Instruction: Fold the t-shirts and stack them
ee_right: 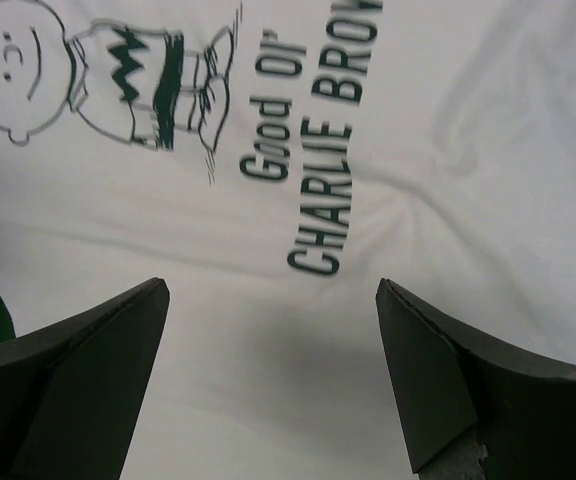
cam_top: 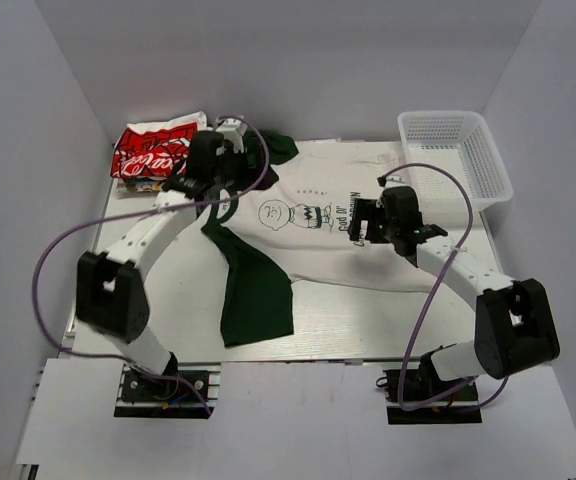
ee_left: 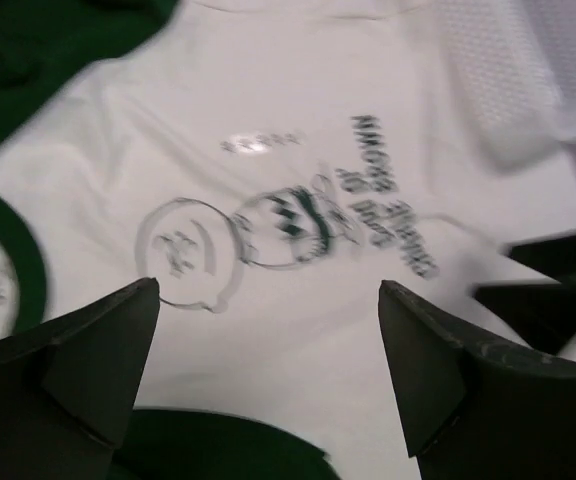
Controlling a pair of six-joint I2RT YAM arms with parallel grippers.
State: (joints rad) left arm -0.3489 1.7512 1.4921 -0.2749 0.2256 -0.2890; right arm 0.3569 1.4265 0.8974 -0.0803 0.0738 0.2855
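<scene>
A white tee with dark green sleeves and a Charlie Brown print (cam_top: 313,215) lies spread face up across the table. One green sleeve (cam_top: 256,290) trails toward the near edge. My left gripper (cam_top: 230,190) hovers open over the collar end; its view shows the print (ee_left: 268,225) and the green collar (ee_left: 18,260). My right gripper (cam_top: 373,222) hovers open over the tee's right half, above the "Good Ol' CHARLIE BROWN" lettering (ee_right: 313,150). Folded tees, the top one white with red print (cam_top: 153,152), sit at the back left.
A white plastic mesh basket (cam_top: 458,155) stands at the back right corner; a blurred part of it shows in the left wrist view (ee_left: 508,80). White walls close in the table on three sides. Purple cables loop off both arms.
</scene>
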